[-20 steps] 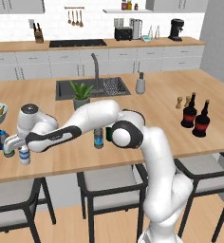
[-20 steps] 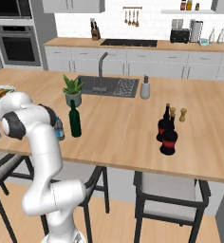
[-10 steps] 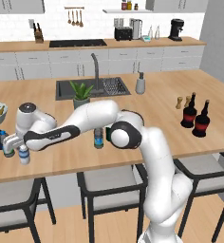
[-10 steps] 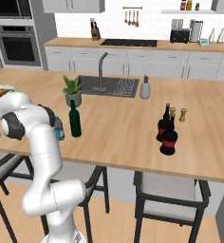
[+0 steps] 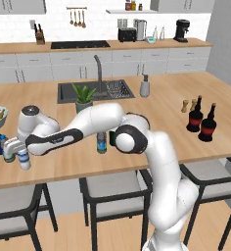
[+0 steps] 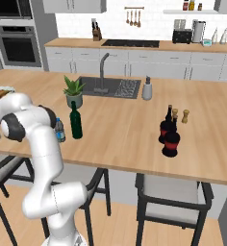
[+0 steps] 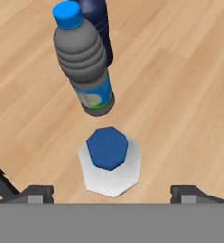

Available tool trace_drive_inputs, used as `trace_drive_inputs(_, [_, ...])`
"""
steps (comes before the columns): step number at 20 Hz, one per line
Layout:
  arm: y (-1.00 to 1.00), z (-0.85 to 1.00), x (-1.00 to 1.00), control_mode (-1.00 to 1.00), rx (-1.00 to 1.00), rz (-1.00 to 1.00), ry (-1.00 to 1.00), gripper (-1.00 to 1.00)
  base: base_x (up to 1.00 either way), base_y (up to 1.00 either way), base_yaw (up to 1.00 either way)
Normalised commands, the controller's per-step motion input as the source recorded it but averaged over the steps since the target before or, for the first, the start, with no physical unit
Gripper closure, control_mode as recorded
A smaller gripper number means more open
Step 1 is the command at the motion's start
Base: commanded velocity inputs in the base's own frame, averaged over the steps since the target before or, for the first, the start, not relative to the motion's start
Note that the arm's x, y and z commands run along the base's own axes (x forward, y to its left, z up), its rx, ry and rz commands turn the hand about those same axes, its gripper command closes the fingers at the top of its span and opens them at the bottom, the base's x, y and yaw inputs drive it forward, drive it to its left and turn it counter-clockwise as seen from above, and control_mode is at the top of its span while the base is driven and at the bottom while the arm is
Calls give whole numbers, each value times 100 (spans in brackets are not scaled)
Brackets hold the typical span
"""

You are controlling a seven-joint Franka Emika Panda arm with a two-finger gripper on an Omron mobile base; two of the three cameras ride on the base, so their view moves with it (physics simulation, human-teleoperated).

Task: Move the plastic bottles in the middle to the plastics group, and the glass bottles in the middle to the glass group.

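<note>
Your gripper is open, fingers spread wide on either side of the white-label bottle and not touching it. That bottle stands upright on the counter at the far left end, just beside the teal-label bottle and the dark blue bottle, so it looks to be with the plastics already. Treat it as light and tippy: thin walls that give under a squeeze, a smooth skin, a small base. If you take it again, close on the body at the label, not on the cap. The blue-label bottle in the middle should handle the same. The wine bottle beside it is likely heavy, hard and slick; grip it on the body, firmly, and keep it upright on the way to the red-label bottles.
</note>
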Motion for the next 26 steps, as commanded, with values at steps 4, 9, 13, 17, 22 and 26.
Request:
trace_drive_inputs(4, [-37, 19, -14, -100, 2, -4, 0, -100, 0, 0, 0])
trace_drive_inputs(9, [-57, 16, -20, -100, 0, -11, 2, -100, 0, 0, 0])
trace_drive_inputs(13, [-67, 16, -29, -100, 0, -13, 2, -100, 0, 0, 0])
trace_drive_inputs(17, [-73, 17, -31, -100, 0, -15, 5, -100, 0, 0, 0])
trace_drive_inputs(22, [-75, 18, -25, -100, 0, -17, 10, -100, 0, 0, 0])
trace_drive_inputs(26, [-73, 15, -29, -100, 0, -11, 3, -100, 0, 0, 0])
